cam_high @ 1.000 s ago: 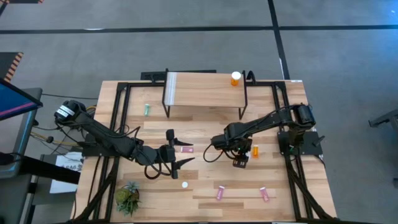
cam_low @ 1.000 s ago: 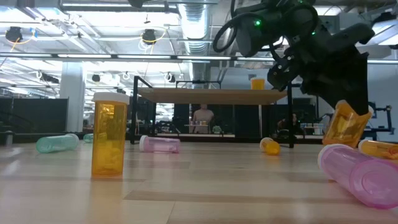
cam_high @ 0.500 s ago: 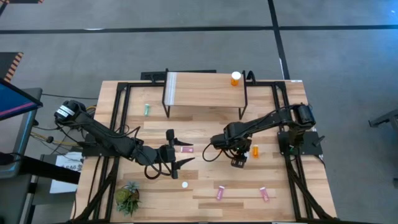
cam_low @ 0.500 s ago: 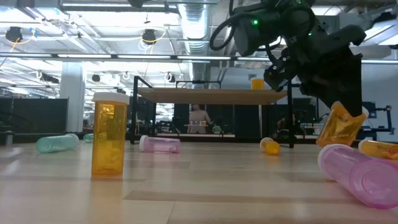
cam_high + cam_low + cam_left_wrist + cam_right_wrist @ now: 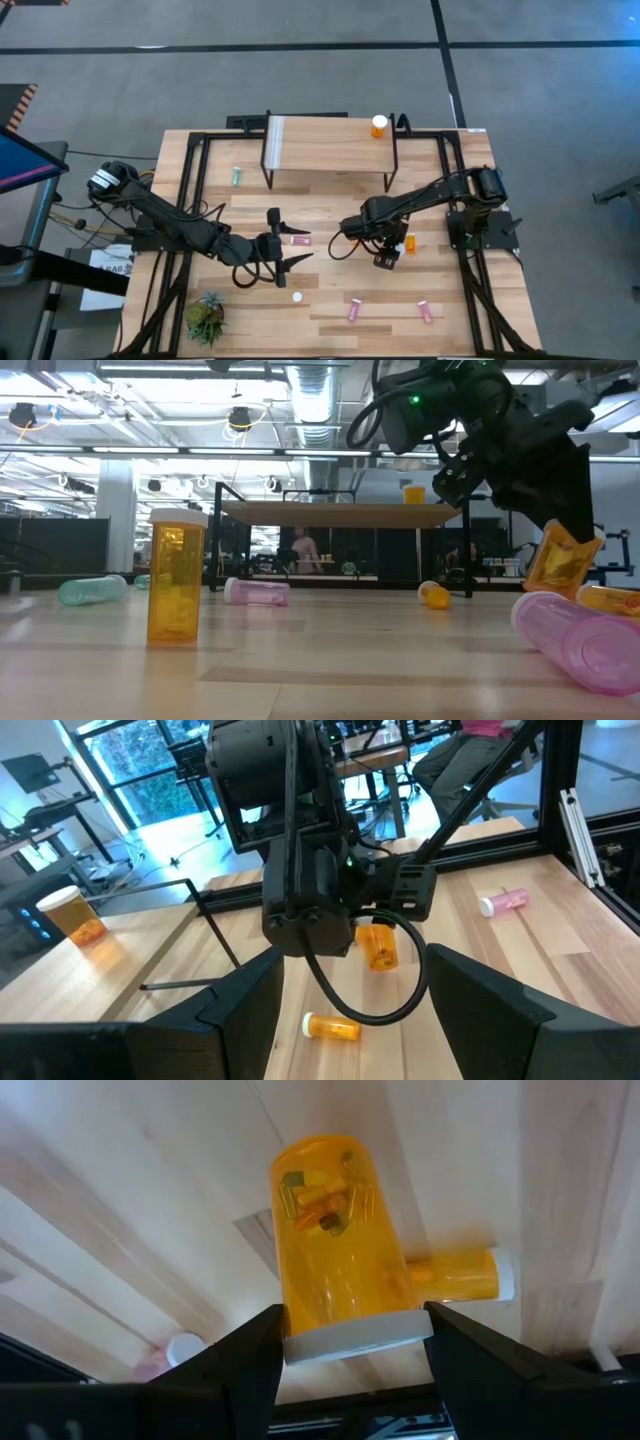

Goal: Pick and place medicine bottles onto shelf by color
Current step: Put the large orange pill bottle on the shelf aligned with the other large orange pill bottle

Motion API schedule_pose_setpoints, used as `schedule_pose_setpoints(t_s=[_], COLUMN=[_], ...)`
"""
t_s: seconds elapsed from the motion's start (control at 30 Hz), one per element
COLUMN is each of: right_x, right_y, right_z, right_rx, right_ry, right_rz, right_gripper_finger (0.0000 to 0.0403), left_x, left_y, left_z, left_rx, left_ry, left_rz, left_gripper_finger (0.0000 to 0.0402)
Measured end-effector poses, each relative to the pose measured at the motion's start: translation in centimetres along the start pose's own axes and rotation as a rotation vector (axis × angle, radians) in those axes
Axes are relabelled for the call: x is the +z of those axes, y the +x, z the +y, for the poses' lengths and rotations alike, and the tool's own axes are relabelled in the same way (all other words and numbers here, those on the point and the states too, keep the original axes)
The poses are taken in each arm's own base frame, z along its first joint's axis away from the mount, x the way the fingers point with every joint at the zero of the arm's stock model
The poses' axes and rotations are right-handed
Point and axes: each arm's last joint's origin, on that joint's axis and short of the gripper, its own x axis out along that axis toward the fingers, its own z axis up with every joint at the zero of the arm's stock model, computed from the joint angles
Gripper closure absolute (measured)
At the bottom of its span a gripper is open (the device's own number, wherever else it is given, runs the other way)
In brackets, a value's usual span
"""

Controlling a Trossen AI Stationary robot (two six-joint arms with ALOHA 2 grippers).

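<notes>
Right arm reaches in from 3 o'clock, elbow bent, wrist pitched down. Right pincer (image 5: 388, 256) grips a large orange bottle (image 5: 335, 1245) at its white cap, tilted, clear of the tabletop (image 5: 330, 205), beside a small orange bottle (image 5: 409, 242). Left arm stretches high from 9 o'clock; left pincer (image 5: 288, 243) spread wide, empty, a pink bottle (image 5: 300, 240) on the table below its tips. The shelf (image 5: 330, 146) at 12 o'clock carries one orange bottle (image 5: 379, 126).
</notes>
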Motion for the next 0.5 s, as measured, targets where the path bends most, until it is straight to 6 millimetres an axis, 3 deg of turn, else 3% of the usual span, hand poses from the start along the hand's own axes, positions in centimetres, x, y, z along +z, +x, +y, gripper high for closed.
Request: schedule_pose_setpoints(t_s=[0.5], right_x=[0.32], right_y=[-0.01], right_z=[0.17], right_rx=[0.017], right_ry=[-0.006], right_rz=[-0.033], right_gripper_finger=[0.0147], left_x=[0.00], left_y=[0.00], left_z=[0.00], left_rx=[0.000], left_ry=[0.000], left_rz=[0.000], left_gripper_finger=[0.0168])
